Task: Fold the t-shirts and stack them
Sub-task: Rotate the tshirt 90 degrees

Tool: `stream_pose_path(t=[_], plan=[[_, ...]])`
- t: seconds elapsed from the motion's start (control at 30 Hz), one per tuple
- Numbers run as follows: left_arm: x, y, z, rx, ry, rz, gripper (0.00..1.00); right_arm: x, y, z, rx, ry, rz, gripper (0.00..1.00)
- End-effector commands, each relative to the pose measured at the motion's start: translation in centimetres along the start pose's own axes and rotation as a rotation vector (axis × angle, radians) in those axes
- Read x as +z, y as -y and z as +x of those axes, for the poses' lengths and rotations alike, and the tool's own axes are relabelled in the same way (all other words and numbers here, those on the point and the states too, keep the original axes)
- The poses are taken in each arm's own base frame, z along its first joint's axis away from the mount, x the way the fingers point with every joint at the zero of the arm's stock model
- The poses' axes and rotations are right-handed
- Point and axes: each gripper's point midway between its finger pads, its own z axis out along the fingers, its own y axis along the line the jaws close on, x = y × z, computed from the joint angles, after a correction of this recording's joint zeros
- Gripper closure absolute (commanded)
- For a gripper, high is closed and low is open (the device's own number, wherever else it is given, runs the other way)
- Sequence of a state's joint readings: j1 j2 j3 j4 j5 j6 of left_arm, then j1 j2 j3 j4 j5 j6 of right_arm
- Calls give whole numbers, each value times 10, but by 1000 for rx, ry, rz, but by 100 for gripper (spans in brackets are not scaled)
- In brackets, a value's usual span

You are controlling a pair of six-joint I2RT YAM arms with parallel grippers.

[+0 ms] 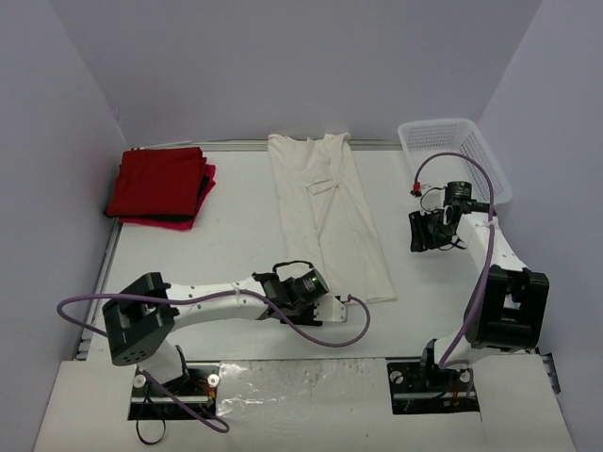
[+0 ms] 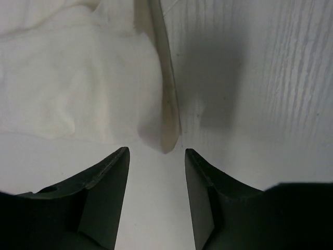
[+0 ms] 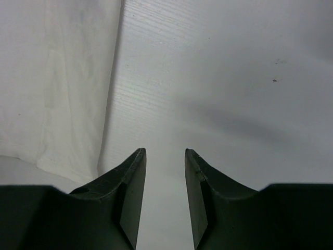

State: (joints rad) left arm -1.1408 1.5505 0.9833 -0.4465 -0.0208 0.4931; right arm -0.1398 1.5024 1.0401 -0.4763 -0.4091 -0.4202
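From above, the cream shirt [image 1: 330, 217] is lying as a long folded strip mid-table, and the red shirts [image 1: 160, 185] are sitting stacked far left.

Left wrist: the left gripper [image 2: 156, 151] is holding its jaws apart, empty, at the cream shirt's corner.

Right wrist: the right gripper [image 3: 165, 151] is likewise holding its jaws apart, empty, beside the cream shirt's edge.

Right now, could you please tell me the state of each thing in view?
cream t-shirt: folded lengthwise into a long strip, lying flat mid-table.
red t-shirts: folded and stacked at the far left.
basket: upright at the far right, nothing visible inside.
left gripper: open, empty, just short of the cream t-shirt's near corner.
right gripper: open, empty, over bare table beside the cream t-shirt.
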Motion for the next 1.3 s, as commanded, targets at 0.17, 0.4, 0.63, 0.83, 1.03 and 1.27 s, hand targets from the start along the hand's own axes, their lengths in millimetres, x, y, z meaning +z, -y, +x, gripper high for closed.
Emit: stream_pose_path(t=[0.17,0.4,0.63,0.83,1.03,1.27], plan=[[22,-2,-25,-5,41,-46,55,-9,-1,-1,-8,28,4,67],[31,-5,-23,-7,26,-80,55,-5,1,3,-13,8,8,66],[38,-6,-15,-10,10,-109,61,-3,2,6,-18,-6,18,65],[51,2,-4,20,-38,-79,76,1,3,9,-20,-25,20,65],[47,10,-1,27,-39,-23,96,2,2,9,-25,-29,21,65],[24,2,12,-32,-24,93,98,-8,-15,-9,-43,46,-40,65]])
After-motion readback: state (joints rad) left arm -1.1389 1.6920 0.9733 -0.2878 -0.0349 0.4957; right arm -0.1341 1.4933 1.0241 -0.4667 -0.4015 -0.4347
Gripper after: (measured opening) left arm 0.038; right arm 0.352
